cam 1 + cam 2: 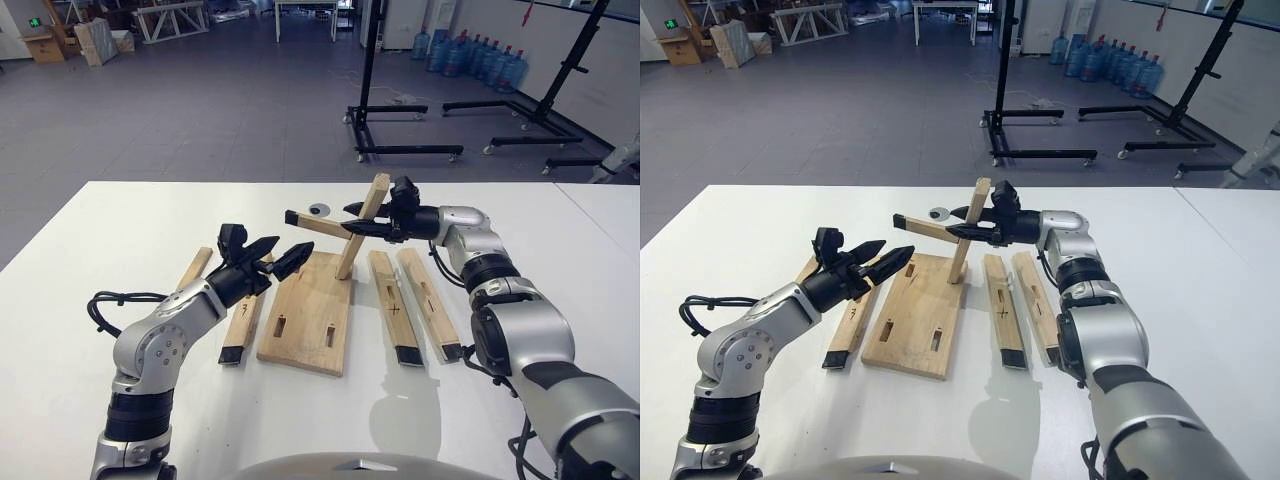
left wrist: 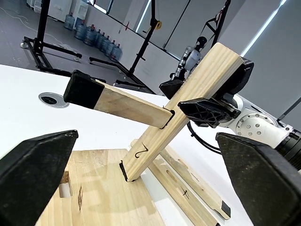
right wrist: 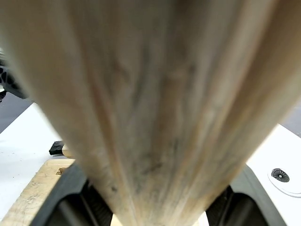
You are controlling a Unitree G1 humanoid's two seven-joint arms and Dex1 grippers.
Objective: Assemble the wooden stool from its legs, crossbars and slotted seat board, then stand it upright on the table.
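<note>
Fitting is the step in hand, as I judge it. The right gripper is clamped on a bar about midway up, and the bar's lower end sits at the board's 1 o'clock corner. Whether that end is seated in a slot or only resting there, I cannot tell.

The bar's long axis is tilted, not upright. Its foot is on the board and its top leans up and away toward 1 o'clock. A capped piece is notched into it partway up and sticks out toward 9 o'clock, roughly level, black cap outermost and clear of the table.

The left gripper hovers with its fingers spread and empty at the board's 10 o'clock corner, just below the capped piece and pointing at the bar. Two legs lie flat at the board's 3 o'clock side, and another leg lies flat at 9 o'clock.

The next move probably calls for the left gripper to steady the capped piece or the board. The right gripper would then bring the bar upright and press it home without twisting the joint.
</note>
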